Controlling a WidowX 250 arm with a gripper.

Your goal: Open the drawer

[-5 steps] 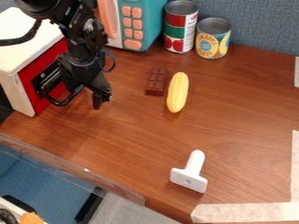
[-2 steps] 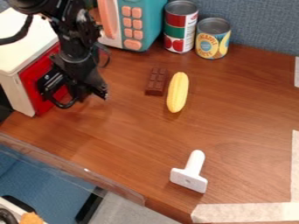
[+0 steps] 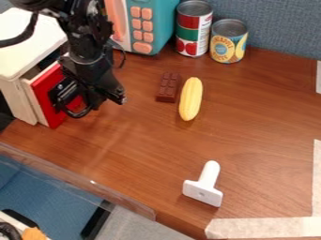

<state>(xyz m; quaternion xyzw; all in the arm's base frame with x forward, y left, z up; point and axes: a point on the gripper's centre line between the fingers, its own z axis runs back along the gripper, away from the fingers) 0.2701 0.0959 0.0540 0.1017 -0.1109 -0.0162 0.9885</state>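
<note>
On the table (image 3: 263, 117) are one part-open drawer (image 3: 54, 118), two cans (image 3: 194, 29), one corncob (image 3: 190, 99).

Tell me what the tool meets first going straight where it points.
Likely the wooden tabletop: the tool points down at it. The black drawer handle is close, though; depth's unclear.

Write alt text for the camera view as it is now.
Partly open, red-fronted drawer in a white cabinet, with a black robot gripper at its handle. Chocolate bar, corn cob, white T-shaped tool and cans on wooden table.
</note>
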